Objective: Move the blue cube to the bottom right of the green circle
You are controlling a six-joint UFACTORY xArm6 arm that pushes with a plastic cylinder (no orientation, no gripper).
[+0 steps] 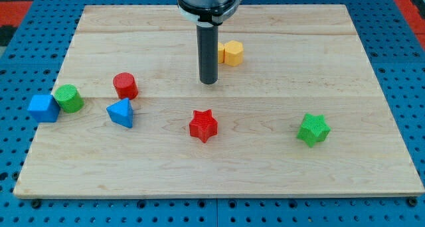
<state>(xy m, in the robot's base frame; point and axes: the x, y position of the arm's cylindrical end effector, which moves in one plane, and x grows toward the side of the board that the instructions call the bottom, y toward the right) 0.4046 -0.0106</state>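
Note:
The blue cube [44, 108] sits at the board's left edge, touching the green circle [69, 98] on that block's left side. My tip [209, 81] stands near the board's middle, well to the right of both, above the red star [203, 126] and just left of the yellow blocks [231, 53].
A red cylinder [125, 85] and a blue triangle [121, 113] lie between my tip and the green circle. A green star [313, 129] sits at the right. The wooden board [265, 167] lies on a blue pegboard [412, 87].

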